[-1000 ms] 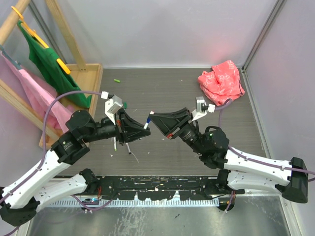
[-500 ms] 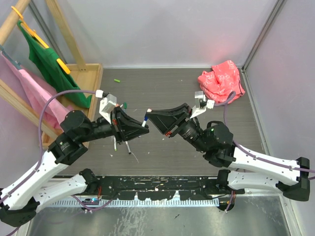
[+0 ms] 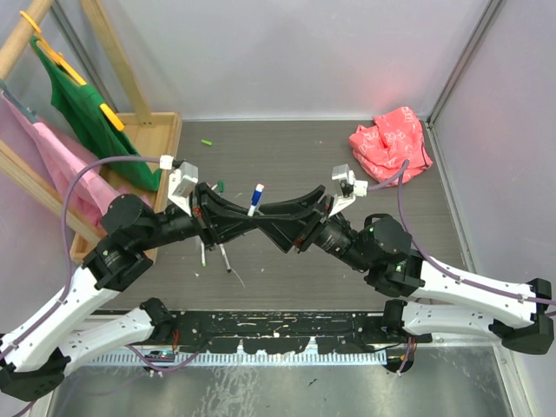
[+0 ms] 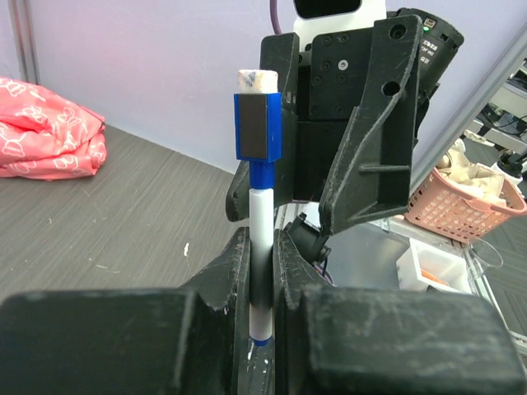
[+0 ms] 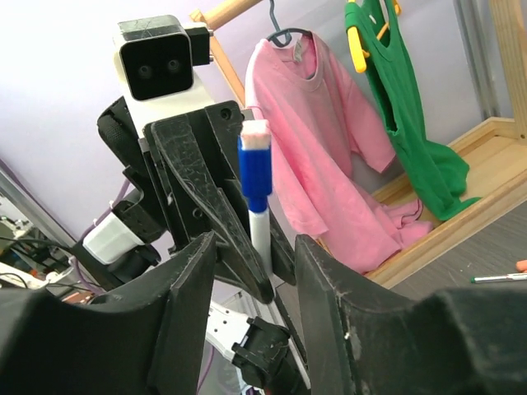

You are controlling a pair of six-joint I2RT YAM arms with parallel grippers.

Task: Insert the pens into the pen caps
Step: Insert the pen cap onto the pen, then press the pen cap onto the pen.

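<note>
Now, pen (image 4: 260, 247) pinched in L hand (image 3: 254, 217) (cap (image 4: 258, 123) up), R hand (image 3: 276, 217) spread.

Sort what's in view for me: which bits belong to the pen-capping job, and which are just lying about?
Job: blue-capped pen, pinched in the left gripper; loose pens on the table; small green piece, probably a cap.
Lying about: red bag; green shirt; pink shirt; wooden rack.
</note>
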